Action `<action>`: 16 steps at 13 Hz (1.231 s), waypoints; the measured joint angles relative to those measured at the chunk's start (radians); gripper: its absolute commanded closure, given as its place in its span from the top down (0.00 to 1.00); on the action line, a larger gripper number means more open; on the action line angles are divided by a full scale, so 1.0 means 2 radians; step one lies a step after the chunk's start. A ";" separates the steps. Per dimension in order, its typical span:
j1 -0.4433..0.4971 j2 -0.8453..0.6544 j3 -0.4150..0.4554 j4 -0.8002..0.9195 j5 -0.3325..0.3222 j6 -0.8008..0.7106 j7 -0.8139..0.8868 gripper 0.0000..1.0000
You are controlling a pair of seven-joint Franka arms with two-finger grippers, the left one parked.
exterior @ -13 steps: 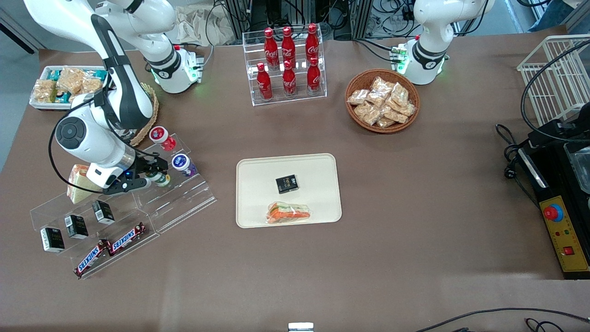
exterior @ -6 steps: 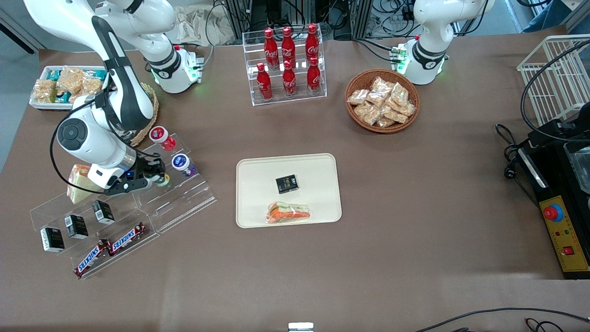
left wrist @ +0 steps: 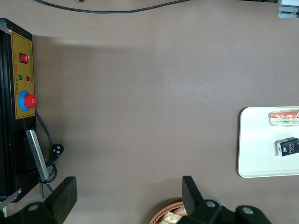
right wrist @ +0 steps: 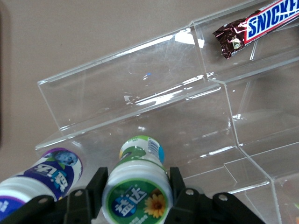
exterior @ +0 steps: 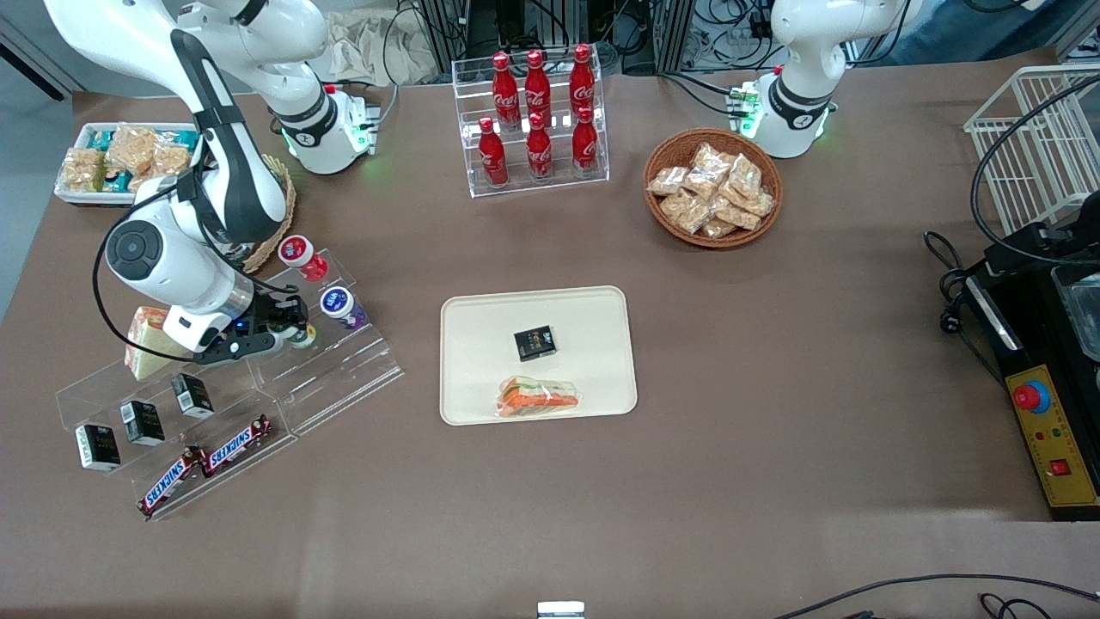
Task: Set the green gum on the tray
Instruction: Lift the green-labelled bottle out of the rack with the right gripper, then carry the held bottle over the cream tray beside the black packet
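The green gum (exterior: 302, 335) stands on a step of the clear stepped stand (exterior: 344, 378), beside the purple-lidded bottle (exterior: 337, 303). My right gripper (exterior: 289, 327) is at the gum, one finger on each side of its lid. In the right wrist view the gum (right wrist: 136, 196) fills the gap of the gripper (right wrist: 137, 176), and both black fingers (right wrist: 99, 181) touch its white lid. The cream tray (exterior: 481, 309) lies at the table's middle, toward the parked arm from the stand. It holds a small black box (exterior: 534, 342) and a wrapped sandwich (exterior: 539, 397).
A red-lidded bottle (exterior: 296, 251) stands on the stand's upper step. Snickers bars (exterior: 206, 460) and small black boxes (exterior: 142, 421) lie on its lower steps. A cola bottle rack (exterior: 537, 120) and a wicker basket of snack packets (exterior: 713, 187) stand farther from the front camera.
The gripper has moved slightly down, settling around the green gum. The gum has stayed on its step.
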 measured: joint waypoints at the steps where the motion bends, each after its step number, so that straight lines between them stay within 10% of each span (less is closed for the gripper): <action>1: 0.000 -0.003 0.000 0.003 0.000 0.000 -0.003 0.50; 9: 0.032 -0.027 0.003 0.116 0.004 -0.111 0.010 0.50; 16: 0.058 -0.003 0.135 0.125 0.018 -0.091 0.295 0.50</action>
